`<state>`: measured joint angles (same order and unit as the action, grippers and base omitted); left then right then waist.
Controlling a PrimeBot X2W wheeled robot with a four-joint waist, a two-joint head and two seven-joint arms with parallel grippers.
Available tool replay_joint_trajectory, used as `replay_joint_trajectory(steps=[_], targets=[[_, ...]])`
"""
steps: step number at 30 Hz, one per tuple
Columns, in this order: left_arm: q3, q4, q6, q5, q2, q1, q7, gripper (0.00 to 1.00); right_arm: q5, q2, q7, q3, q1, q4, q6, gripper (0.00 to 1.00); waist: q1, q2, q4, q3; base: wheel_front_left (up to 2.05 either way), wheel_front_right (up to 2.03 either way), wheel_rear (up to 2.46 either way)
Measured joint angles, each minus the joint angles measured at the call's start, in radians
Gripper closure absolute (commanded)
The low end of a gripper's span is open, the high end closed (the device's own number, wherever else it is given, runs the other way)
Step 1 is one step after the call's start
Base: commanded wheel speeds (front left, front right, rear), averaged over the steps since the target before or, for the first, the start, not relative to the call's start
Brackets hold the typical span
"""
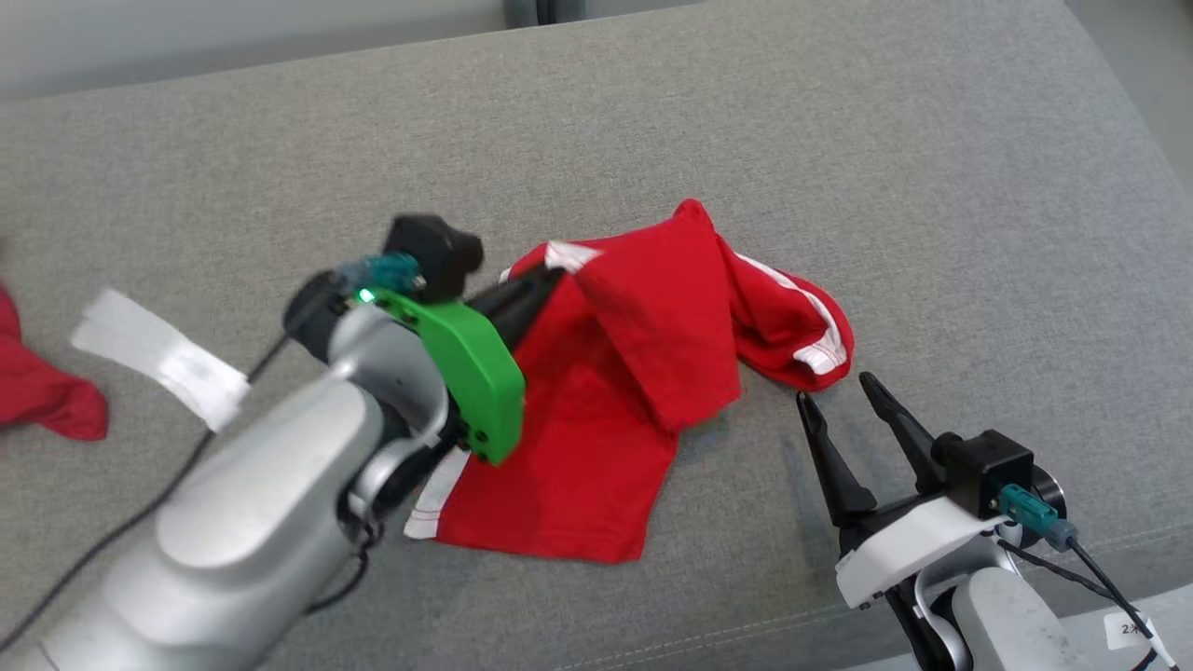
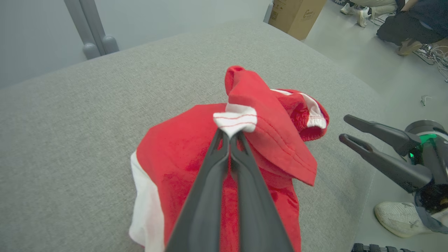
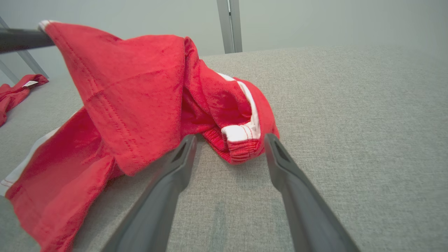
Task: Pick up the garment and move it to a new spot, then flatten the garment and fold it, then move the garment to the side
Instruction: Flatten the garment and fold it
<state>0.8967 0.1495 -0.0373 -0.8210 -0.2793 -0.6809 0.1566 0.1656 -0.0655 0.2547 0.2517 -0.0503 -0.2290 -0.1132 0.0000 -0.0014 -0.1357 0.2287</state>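
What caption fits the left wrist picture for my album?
Left gripper shut on a white-trimmed corner of the red shorts over the grey cushion, right gripper open beside.

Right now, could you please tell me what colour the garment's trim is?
White trim on the red garment; clearest in the left wrist view.

Red garment point(image 3: 140, 87) hung half lifted off the grey cushion point(image 3: 350, 122).
The right gripper point(image 3: 229, 138) stood with fingers parted near its white-banded cuff; another red cloth point(image 3: 17, 91) lay well apart, leftward.
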Motion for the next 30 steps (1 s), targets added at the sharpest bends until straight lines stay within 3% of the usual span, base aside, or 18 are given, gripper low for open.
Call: replay_joint_trajectory(steps=[6, 13, 23, 30], targets=[[-0.076, -0.118, -0.008, -0.001, -0.118, -0.107, 0.111, 1.00, -0.007, 0.003, 0.000, 0.021, 0.000, 0.005, 0.000, 0.00, 0.0000, 0.0000, 0.012, -0.020, 0.00, 0.00, 0.00], [-0.089, -0.165, -0.007, -0.028, -0.198, -0.192, 0.263, 1.00, -0.009, 0.004, 0.000, 0.041, 0.021, 0.006, 0.000, 0.00, 0.0000, 0.0000, 0.003, -0.041, 0.00, 0.00, 0.00], [-0.061, -0.207, -0.002, -0.049, -0.181, -0.258, 0.409, 1.00, 0.001, 0.009, 0.000, 0.151, 0.077, -0.060, -0.004, 0.00, 0.0000, 0.0000, -0.021, -0.040, 0.00, 0.00, 0.00], [-0.084, -0.192, -0.020, -0.037, -0.173, -0.321, 0.425, 1.00, 0.038, 0.010, 0.000, 0.185, 0.060, -0.103, -0.010, 0.00, 0.0000, 0.0000, -0.039, -0.021, 0.00, 0.00, 0.00]])
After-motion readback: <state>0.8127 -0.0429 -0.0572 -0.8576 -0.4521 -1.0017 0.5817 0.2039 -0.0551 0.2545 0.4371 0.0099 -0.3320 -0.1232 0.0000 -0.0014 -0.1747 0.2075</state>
